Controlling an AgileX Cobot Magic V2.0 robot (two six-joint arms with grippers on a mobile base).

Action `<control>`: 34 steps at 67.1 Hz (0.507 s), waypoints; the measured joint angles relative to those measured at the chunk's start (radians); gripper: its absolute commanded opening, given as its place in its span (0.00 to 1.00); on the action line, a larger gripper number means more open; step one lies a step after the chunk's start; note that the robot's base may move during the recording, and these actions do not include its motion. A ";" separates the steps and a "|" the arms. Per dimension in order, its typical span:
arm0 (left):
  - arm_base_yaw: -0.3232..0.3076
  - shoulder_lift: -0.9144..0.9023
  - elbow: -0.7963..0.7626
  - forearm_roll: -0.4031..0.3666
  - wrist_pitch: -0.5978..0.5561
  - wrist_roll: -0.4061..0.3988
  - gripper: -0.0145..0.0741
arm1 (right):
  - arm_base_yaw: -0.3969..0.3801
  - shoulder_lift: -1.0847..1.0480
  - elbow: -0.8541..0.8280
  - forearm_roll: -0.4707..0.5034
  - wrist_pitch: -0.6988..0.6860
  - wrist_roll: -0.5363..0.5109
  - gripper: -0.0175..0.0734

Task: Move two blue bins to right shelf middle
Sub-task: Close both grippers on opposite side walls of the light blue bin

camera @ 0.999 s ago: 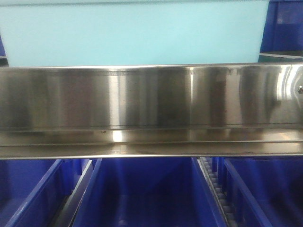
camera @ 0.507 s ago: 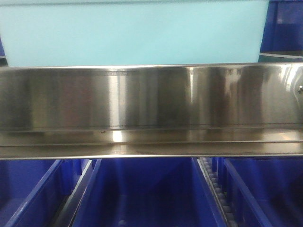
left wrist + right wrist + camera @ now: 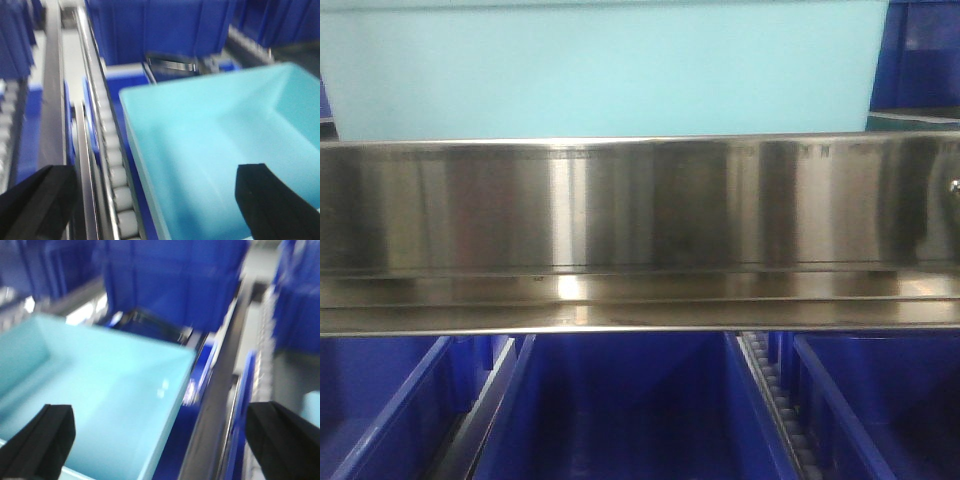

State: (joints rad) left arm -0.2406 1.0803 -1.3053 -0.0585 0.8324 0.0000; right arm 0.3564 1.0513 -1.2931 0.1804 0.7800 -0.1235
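A light-blue bin [image 3: 600,70] sits on the right shelf just behind its shiny steel front rail [image 3: 640,210]. In the left wrist view my left gripper [image 3: 152,200] is open. One finger [image 3: 35,200] hangs outside over the roller track, the other [image 3: 270,200] inside the light-blue bin [image 3: 215,135], so the bin's left wall lies between them. My right gripper [image 3: 162,440] is open too and straddles the right wall of the same bin [image 3: 100,380]. Both wrist views are blurred.
Dark blue bins [image 3: 630,410] fill the lanes under the rail, with a white roller track [image 3: 775,400] between them. More dark blue bins [image 3: 160,30] stand behind the light-blue one. Rollers [image 3: 112,160] and steel lane rails [image 3: 215,405] run along both its sides.
The light-blue bin and the rail hold their place in the front view. Only the reflections on the steel rail have shifted.
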 measured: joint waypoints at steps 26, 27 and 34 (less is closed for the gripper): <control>0.000 0.396 -0.416 -0.006 0.376 -0.049 0.77 | 0.008 0.456 -0.492 -0.124 0.428 0.162 0.82; 0.000 0.406 -0.422 -0.006 0.376 -0.052 0.77 | 0.011 0.470 -0.498 -0.126 0.429 0.164 0.82; -0.003 0.481 -0.438 -0.006 0.386 -0.067 0.77 | 0.026 0.530 -0.517 -0.128 0.437 0.181 0.82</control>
State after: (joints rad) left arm -0.2436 1.5613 -1.7433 -0.0646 1.2186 -0.0671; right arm 0.3825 1.5809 -1.8101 0.0528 1.2165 0.0577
